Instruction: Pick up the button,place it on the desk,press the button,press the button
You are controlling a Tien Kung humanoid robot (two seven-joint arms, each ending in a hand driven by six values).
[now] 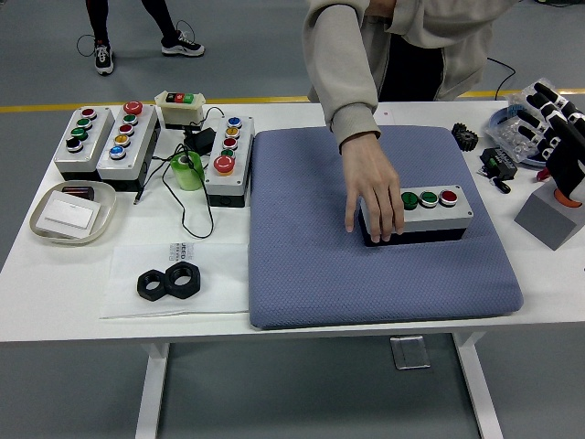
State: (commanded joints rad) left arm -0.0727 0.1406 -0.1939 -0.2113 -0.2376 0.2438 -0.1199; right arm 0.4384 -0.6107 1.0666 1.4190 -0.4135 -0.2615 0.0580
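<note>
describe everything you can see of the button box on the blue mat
The button box is a long, light grey case on a black base, plastic by the look of it. It lies flat on the right half of the blue mat, its long side running left to right. Three round buttons show in a row on top: two green, then a red one at the right end. A person's hand rests over its left end, fingers draped down the front edge, hiding whatever sits there. The robot's right hand is well clear of it.
</note>
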